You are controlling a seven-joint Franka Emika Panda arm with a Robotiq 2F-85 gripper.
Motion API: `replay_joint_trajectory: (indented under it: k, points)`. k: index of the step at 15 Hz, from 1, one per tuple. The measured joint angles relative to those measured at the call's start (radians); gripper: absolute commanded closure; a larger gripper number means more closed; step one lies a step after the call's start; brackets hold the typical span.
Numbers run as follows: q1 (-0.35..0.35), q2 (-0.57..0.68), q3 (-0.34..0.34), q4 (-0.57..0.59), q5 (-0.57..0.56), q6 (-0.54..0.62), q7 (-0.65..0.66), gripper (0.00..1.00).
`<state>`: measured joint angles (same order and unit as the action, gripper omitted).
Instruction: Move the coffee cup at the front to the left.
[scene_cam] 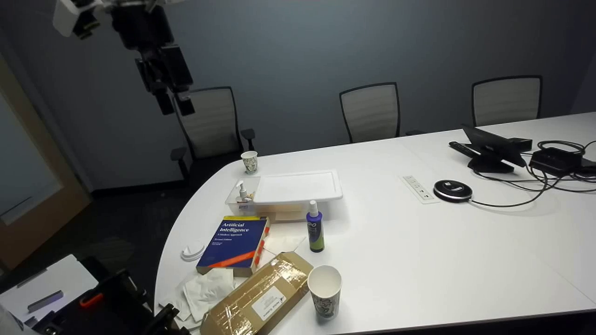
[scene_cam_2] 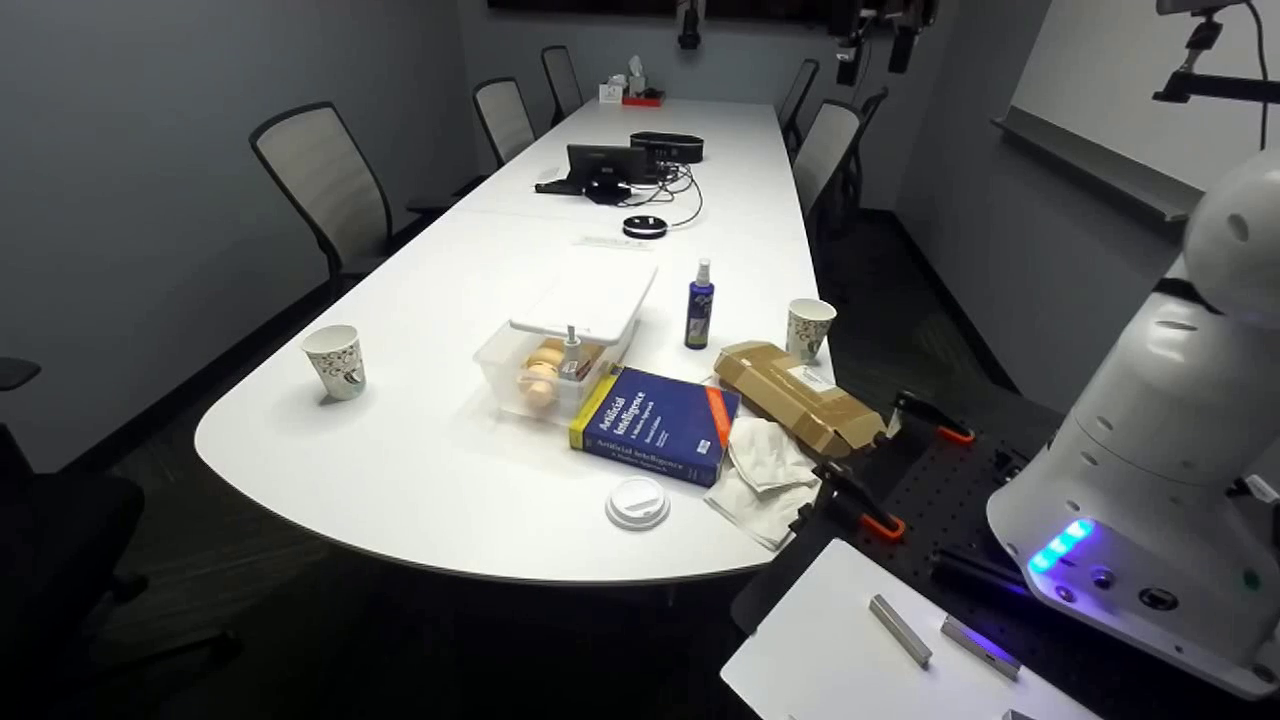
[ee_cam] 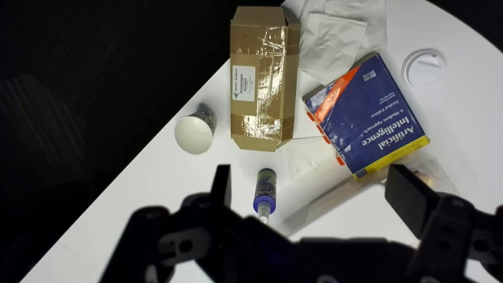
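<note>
Two pale, patterned paper cups stand upright on the white table. The paper cup by the cardboard box shows in both exterior views (scene_cam: pixel 324 293) (scene_cam_2: pixel 808 328) and in the wrist view (ee_cam: pixel 194 133), close to the table edge. The other paper cup is by the table's curved edge in both exterior views (scene_cam: pixel 250 162) (scene_cam_2: pixel 337 362); it is out of the wrist view. I cannot tell which one the task means. My gripper (scene_cam: pixel 175 107) is high above the table, also seen at the top of an exterior view (scene_cam_2: pixel 876 62). In the wrist view its fingers (ee_cam: pixel 308 179) are wide apart and hold nothing.
A cardboard box (scene_cam: pixel 265 298) lies beside a cup. A blue book (scene_cam: pixel 235 242), spray bottle (scene_cam: pixel 315 230), lidded clear bin (scene_cam: pixel 298 186), napkins (scene_cam_2: pixel 770 470) and white lid (scene_cam_2: pixel 638 502) are nearby. A conference puck (scene_cam: pixel 452 190) and cabled devices (scene_cam: pixel 493 149) are further along the table.
</note>
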<state>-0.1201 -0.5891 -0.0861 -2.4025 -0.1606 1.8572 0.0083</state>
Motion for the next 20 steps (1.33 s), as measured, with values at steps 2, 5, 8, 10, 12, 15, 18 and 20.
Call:
replay_joint_trajectory:
  k: [2, 5, 8, 10, 12, 15, 18, 20]
  points:
    - [-0.023, 0.062, -0.039, 0.007, 0.005, 0.079, 0.023, 0.0]
    - [-0.059, 0.216, -0.12, 0.03, 0.028, 0.262, 0.023, 0.0]
    - [-0.078, 0.409, -0.183, 0.082, 0.089, 0.431, 0.009, 0.0]
    - [-0.084, 0.542, -0.204, 0.126, 0.162, 0.516, -0.026, 0.0]
    - [-0.095, 0.674, -0.205, 0.176, 0.252, 0.567, -0.081, 0.0]
    - [-0.137, 0.852, -0.184, 0.266, 0.381, 0.581, -0.166, 0.0]
    - [-0.203, 0.997, -0.148, 0.353, 0.428, 0.579, -0.201, 0.0]
    - [-0.247, 1.074, -0.128, 0.401, 0.429, 0.579, -0.202, 0.0]
